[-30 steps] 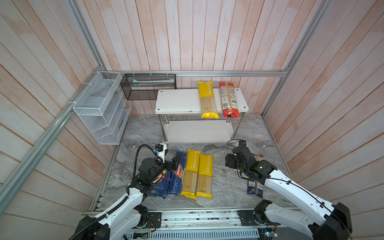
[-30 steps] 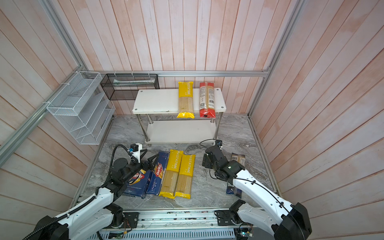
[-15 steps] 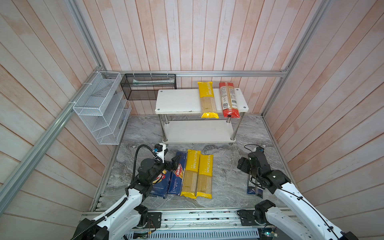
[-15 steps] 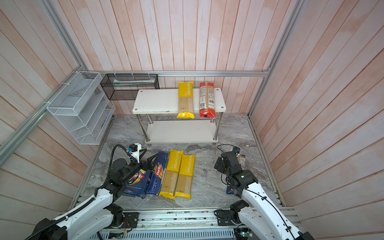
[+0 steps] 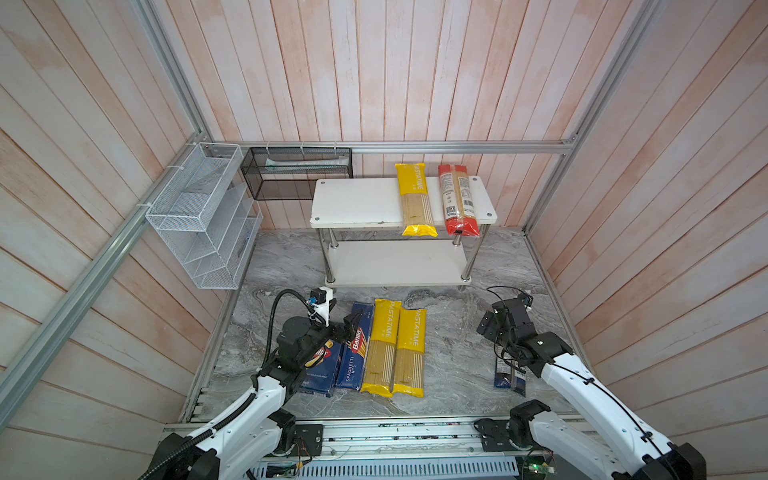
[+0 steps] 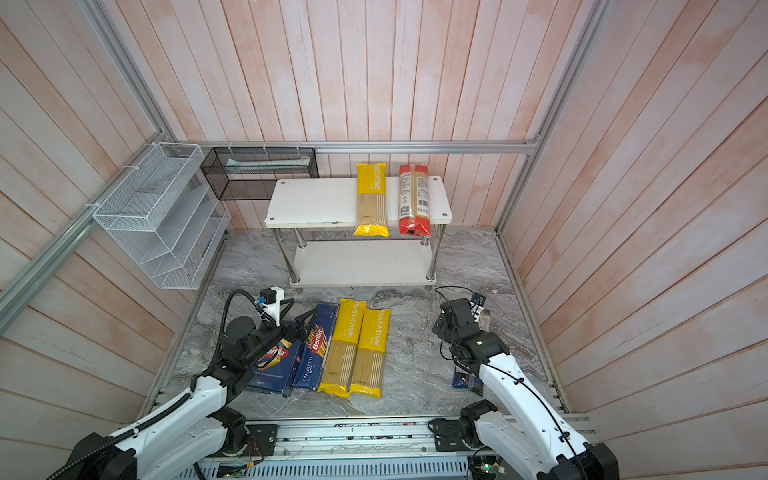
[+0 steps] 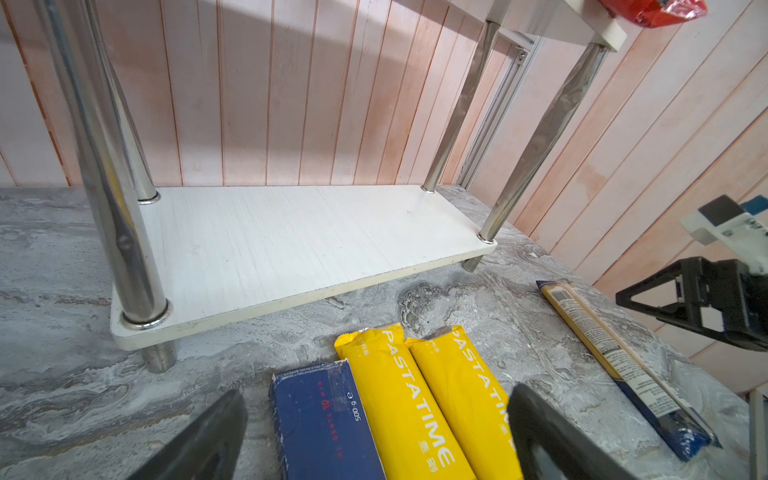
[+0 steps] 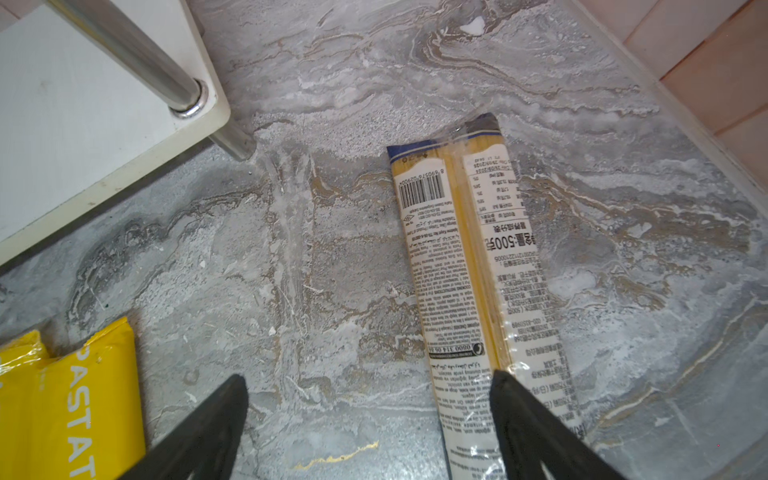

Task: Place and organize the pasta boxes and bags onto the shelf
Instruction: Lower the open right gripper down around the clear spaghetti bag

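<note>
In both top views the right arm [image 5: 582,386] hides most of the blue bag [image 5: 510,379]; the left arm [image 5: 270,386] covers part of the wide box [image 5: 322,372].

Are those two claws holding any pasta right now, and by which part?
Nothing is held. The left gripper and the right gripper are both open, and neither clamps anything.
</note>
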Available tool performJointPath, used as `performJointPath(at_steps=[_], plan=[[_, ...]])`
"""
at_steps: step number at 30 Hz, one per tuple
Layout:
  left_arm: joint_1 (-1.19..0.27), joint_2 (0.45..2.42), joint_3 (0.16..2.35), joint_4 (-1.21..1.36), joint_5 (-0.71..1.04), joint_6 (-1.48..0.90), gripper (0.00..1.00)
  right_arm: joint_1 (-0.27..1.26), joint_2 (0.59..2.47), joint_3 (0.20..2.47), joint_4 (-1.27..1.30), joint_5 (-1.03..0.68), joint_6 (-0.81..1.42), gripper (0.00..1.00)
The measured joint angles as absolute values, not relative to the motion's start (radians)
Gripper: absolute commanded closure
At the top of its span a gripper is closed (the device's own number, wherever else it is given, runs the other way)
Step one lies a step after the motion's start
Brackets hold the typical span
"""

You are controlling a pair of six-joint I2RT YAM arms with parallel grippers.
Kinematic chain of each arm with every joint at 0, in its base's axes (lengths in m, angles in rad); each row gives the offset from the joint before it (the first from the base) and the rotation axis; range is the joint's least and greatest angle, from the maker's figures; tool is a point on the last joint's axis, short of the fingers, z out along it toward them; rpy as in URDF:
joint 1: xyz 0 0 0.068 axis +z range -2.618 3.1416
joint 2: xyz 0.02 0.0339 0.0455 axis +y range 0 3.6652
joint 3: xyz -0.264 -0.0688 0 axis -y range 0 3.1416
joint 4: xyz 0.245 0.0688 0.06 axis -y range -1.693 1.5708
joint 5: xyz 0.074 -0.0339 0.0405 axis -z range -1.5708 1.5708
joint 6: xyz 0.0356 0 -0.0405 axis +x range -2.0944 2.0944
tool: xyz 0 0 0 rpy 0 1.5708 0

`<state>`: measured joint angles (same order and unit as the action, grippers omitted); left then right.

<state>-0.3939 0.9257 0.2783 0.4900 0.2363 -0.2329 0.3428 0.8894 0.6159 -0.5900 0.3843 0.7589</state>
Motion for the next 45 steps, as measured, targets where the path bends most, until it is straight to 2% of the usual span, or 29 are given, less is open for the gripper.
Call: performJointPath(at_steps=[7,9,20,29,37,45], plan=[[-0.394,0.931,0.278,0.49,0.239,-0.233,0.0,0.198,0.912,0.555,-0.525,0.385,0.746,0.09],[-0.394,0.933,0.278,0.493,0.242,-0.237,0.0,0.184,0.929,0.547,-0.515,0.394,0.744,0.05],[-0.394,0.949,0.279,0.493,0.264,-0.244,0.0,0.075,0.956,0.471,-0.414,0.415,0.752,0.04],[-0.394,0.928,0.279,0.493,0.265,-0.248,0.0,0.046,0.994,0.439,-0.363,0.387,0.759,0.03],[-0.394,0.926,0.279,0.493,0.259,-0.248,0.0,-0.044,1.063,0.437,-0.34,0.279,0.727,0.03],[-0.394,0.941,0.279,0.493,0.257,-0.248,0.0,-0.089,1.057,0.439,-0.328,0.223,0.683,0.02]])
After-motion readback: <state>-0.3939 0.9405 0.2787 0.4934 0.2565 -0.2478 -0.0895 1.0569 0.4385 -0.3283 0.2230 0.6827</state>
